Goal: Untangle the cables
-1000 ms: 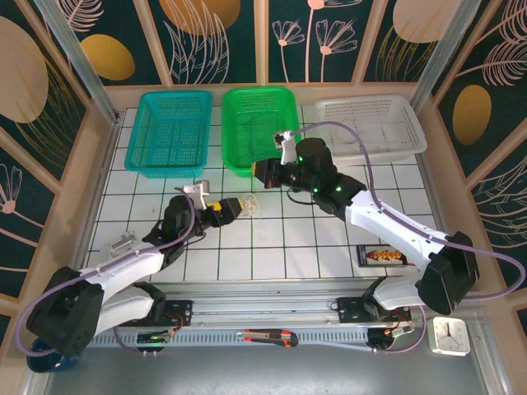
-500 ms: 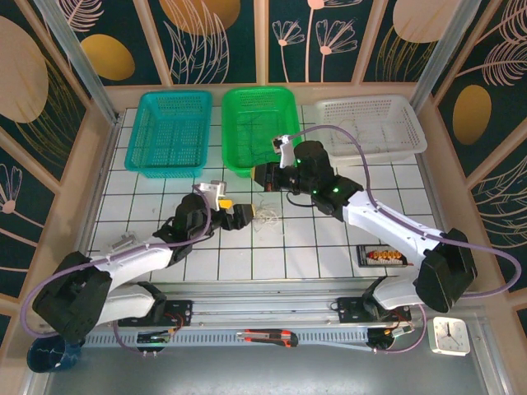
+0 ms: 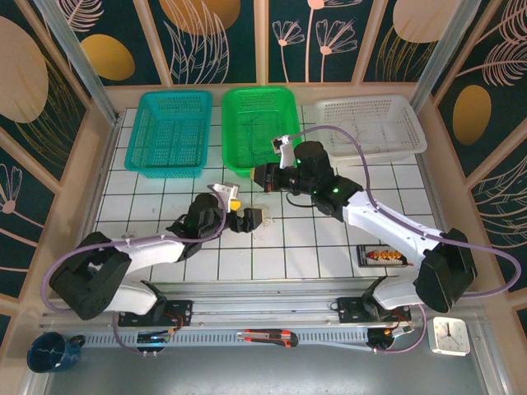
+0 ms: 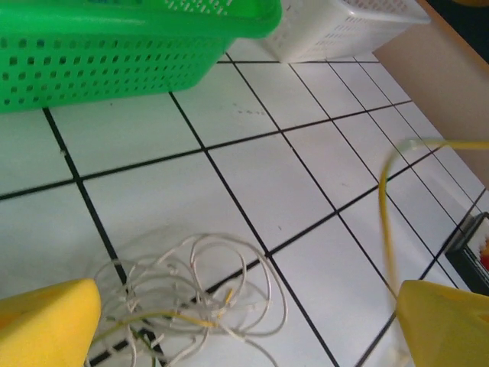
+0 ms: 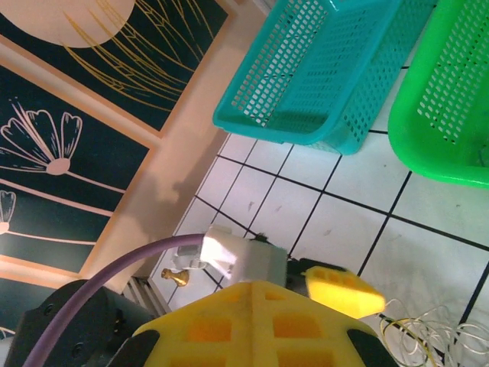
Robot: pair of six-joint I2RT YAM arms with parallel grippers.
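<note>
A: Cables (image 4: 191, 294) first. Where do they lie?

B: I see a white tangle of small loops on the tiled table (image 4: 260, 99), mid-table, on the near side of the green basket (image 4: 114, 53). One pale yellow cord (image 4: 384, 222) arcs up just beside the finger on the right of my left wrist view.

A: And the pincers?

B: My left gripper (image 3: 252, 218) has its yellow fingers spread wide, one either side of the tangle, and it is gripping nothing. Half a second ago it sat further left, short of the heap. It has since slid right, and the arm lies flatter.

A: The other one?

B: My right gripper (image 3: 262, 174) hovers just beyond, by the green basket's near edge, and has hardly moved. Its fingers look pressed together in its wrist view, and I can see nothing between them.
</note>
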